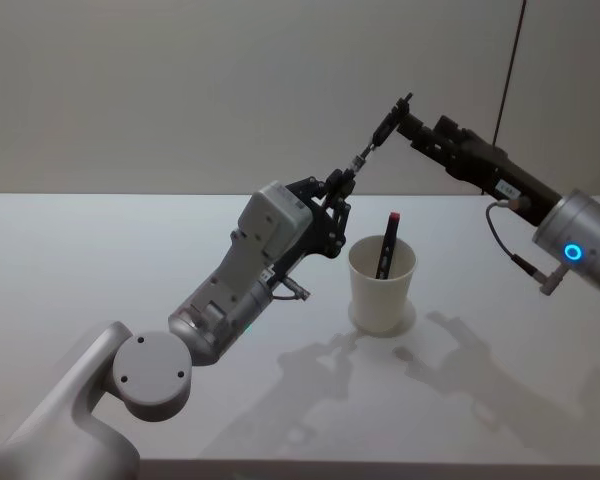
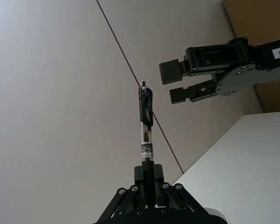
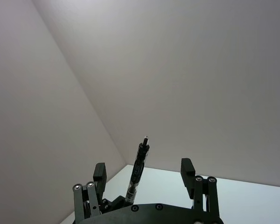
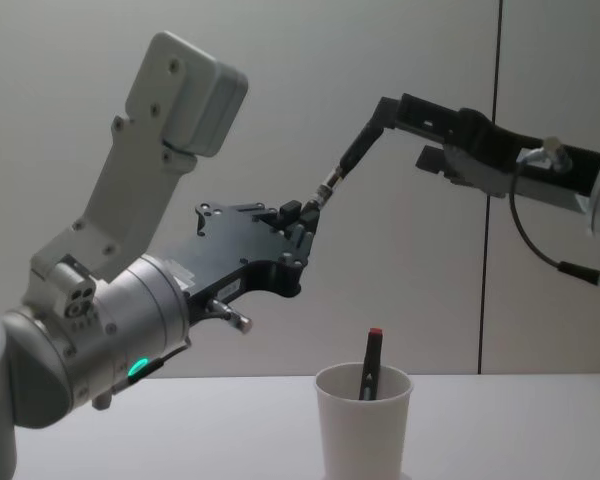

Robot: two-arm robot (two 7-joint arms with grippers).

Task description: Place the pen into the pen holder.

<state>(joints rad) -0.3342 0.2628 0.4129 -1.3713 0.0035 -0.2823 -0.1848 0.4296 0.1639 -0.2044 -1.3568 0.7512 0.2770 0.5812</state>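
Up above the bench (image 1: 100,250), the left tool (image 1: 342,185) is pressed together on the lower end of a black click pen (image 1: 370,148). The pen slants upward and toward the bench's right edge. Its clicker end reaches the right tool (image 1: 405,108), whose fingers (image 3: 186,170) are spread. In the right wrist view the pen stands between those fingers, and in the left wrist view its tip sits just beside them. I cannot tell whether they touch it. The white paper cup (image 1: 380,295) stands upright near the middle of the bench, a little toward the right edge, below and to the right of the left tool. A dark pen with a red top (image 1: 388,245) leans inside it.
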